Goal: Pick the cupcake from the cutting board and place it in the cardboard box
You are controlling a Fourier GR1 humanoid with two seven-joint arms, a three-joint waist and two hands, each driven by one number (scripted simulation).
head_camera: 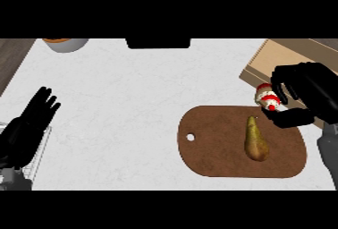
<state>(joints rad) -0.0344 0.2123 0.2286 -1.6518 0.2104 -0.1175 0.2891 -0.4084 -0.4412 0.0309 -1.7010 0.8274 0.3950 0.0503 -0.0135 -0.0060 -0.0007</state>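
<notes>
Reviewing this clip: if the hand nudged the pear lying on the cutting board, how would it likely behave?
The pear lies on its side on the cutting board, so tipping seems unlikely. Its tapered shape, narrow end up and bulb end down in the view, suggests it would roll in a curve, not straight. The skin looks smooth, possibly slippery. The right hand holds the cupcake nearby.

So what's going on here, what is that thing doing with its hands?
The robot's right hand is curled round a small cupcake with white and red topping, holding it at the far right corner of the brown cutting board, next to the cardboard box. A pear lies on the board. The left hand rests open at the left edge.
</notes>
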